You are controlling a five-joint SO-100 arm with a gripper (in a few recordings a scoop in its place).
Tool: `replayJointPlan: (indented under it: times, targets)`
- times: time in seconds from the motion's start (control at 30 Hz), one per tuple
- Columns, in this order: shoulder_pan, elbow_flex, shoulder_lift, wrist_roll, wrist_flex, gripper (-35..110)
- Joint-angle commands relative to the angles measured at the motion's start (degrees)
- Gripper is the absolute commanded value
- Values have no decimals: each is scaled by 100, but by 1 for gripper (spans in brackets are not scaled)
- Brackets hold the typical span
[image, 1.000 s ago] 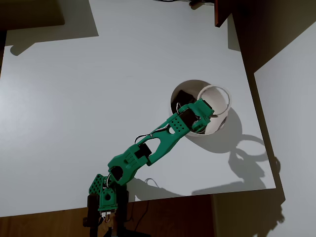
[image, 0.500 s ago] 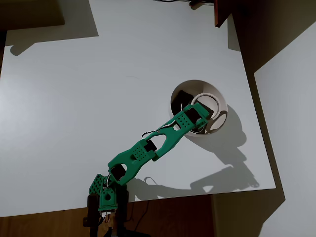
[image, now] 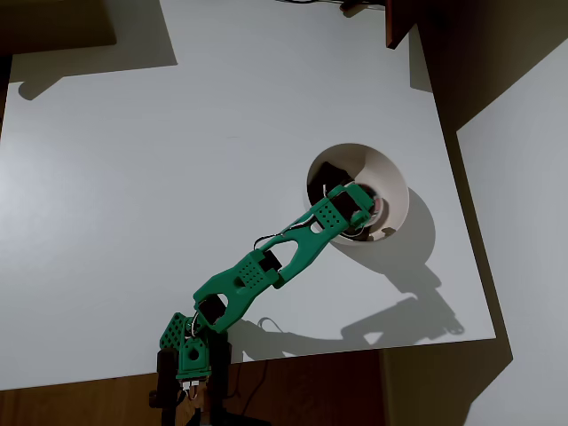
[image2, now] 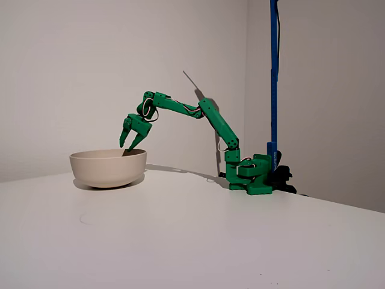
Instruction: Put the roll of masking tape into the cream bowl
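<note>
Jaws spread and empty, the green gripper (image2: 129, 145) hangs over the cream bowl (image2: 108, 170) at frame left; the roll of masking tape (image: 376, 209) lies inside, apparently delivered.

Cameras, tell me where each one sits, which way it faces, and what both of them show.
Overhead view: sits above the white table, facing straight down; it shows the whole green arm from base to hand reaching over the cream bowl, with the roll of masking tape inside.
Fixed view: sits low at table height, facing sideways across the table; the arm shows in profile, its open hand just above the bowl's rim.
Shared: arm, bowl and table.
</note>
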Motion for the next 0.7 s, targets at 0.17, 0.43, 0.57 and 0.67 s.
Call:
replayJointPlan:
  times: [0.17, 0.43, 0.57, 0.67]
  targets:
    - [79, -334, 483, 18, -35, -1]
    - [-44, -352, 870, 308, 18, -8]
    - [-264, -431, 1389, 545, 299, -8]
    - [-562, -431, 1960, 703, 659, -8]
